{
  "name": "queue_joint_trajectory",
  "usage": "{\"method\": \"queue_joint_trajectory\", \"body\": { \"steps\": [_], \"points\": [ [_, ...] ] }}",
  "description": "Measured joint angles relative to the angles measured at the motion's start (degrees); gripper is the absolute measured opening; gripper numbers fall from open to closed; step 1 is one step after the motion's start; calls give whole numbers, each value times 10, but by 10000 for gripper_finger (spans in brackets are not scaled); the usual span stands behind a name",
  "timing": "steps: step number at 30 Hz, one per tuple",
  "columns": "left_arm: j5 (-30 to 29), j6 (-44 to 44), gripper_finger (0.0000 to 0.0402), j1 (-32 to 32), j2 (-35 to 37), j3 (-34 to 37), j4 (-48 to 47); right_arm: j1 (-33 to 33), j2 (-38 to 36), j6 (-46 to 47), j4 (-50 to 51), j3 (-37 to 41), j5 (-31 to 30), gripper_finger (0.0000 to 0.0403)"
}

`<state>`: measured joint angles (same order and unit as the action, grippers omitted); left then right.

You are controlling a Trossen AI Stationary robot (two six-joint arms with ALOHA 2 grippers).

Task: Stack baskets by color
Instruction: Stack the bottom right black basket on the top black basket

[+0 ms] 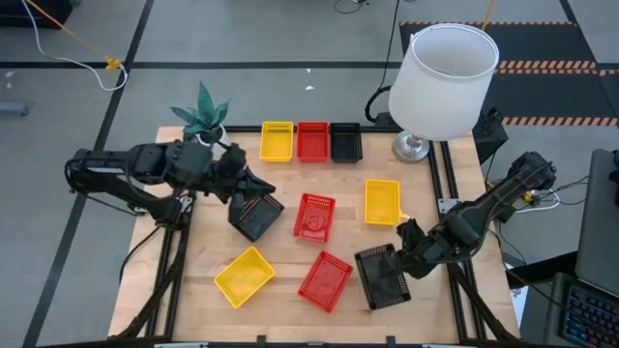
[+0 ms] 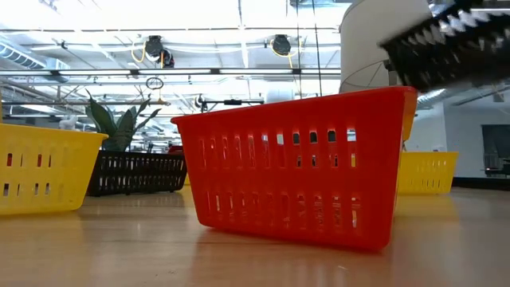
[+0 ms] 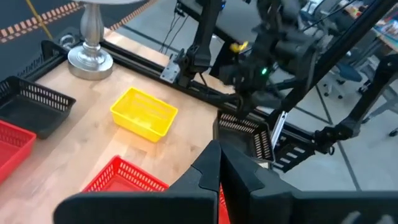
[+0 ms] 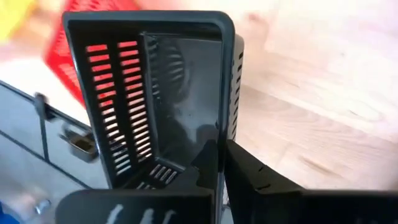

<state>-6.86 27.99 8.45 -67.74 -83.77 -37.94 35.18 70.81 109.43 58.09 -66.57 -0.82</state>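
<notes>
Right tool clamping black basket rim

A white lamp and potted plant stand on the table.

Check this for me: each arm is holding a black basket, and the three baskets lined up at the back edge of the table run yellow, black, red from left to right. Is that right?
Not quite. In the high view the back row runs yellow basket, red basket, black basket, so red sits in the middle. The rest is wrong too: only the right gripper holds a black basket.
</notes>
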Motion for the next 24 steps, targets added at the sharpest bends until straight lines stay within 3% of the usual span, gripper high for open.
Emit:
{"method": "queue_joint_trajectory", "body": {
  "steps": [10,14,24],
  "points": [
    [11,26,6,7,-25,0,18,-65,22,-71,67,-139,-56,4],
    [12,27,6,17,-21,0,18,-96,23,-112,54,-154,-83,4],
    [11,16,6,47,-14,0,42,-220,23,-238,-1,-155,-81,4]
  ]
}}
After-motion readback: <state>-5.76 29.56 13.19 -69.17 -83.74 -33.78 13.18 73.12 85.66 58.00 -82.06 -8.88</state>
